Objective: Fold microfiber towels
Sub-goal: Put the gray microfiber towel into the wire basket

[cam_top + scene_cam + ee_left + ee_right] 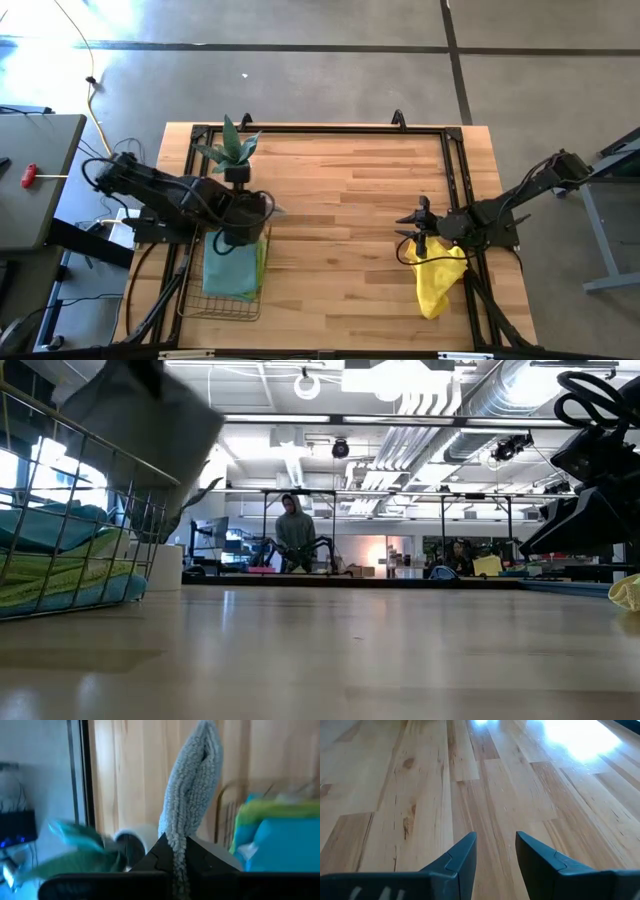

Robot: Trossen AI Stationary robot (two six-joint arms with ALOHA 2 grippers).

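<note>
My left gripper (246, 212) is shut on a pale grey towel (192, 785) above the far end of the wire basket (232, 305). The grey towel also shows at the upper left of the low view (140, 430), lifted above the basket (60, 510). A teal towel (230, 268) and lime-green and yellow cloths (60, 575) lie stacked in the basket. My right gripper (496, 855) is open and empty just above bare table, at the right (417, 230). A yellow towel (438, 282) lies crumpled on the table under the right arm. My left gripper pinches the grey towel between its two fingers at a bunched, doubled-over part (179, 851). The cloth stands out past the fingertips as a narrow folded strip. It is lifted clear of the basket.
A small potted plant (232, 150) stands just beyond the basket at the table's far left. A black frame (320, 128) runs around the tabletop. The middle of the wooden table (340, 230) is bare. A person (294, 535) stands in the room beyond.
</note>
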